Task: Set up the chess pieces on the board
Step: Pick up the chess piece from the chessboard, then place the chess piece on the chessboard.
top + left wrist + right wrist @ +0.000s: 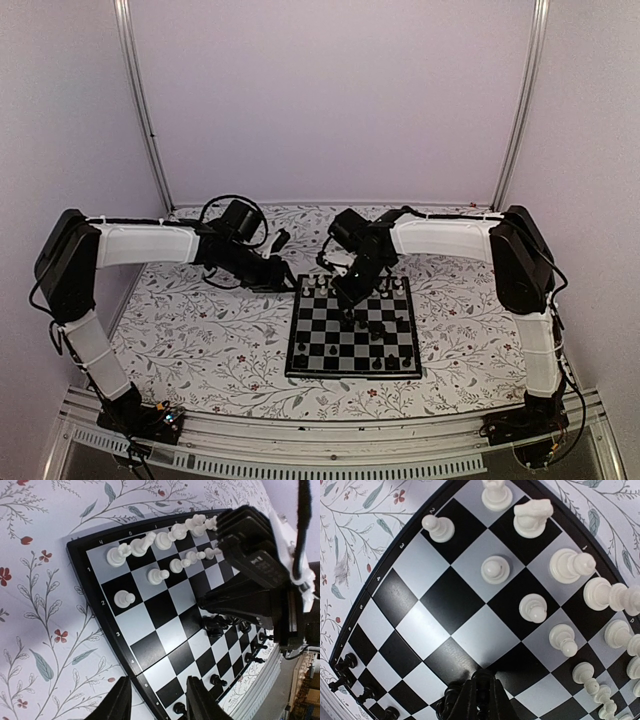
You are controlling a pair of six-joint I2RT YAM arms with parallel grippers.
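The board (330, 345) lies in the middle of the table, and also shows in the left wrist view (165, 625) and the right wrist view (435, 595). White chess pieces (340, 285) stand in its two far rows (495, 569) (159, 575). Black pieces (372, 362) stand along the near rows (345, 666). My right gripper (480, 681) hangs over the board's middle (350, 298), shut on a black piece (482, 674), with another black piece (450, 692) just beside it. My left gripper (156, 685) is open and empty over the board's left edge (284, 276).
The floral table cover (200, 340) surrounds the board. A cluster of black pieces (216, 625) stands below the right gripper's body (250, 555). White walls and metal frame posts (145, 110) close in the back and sides.
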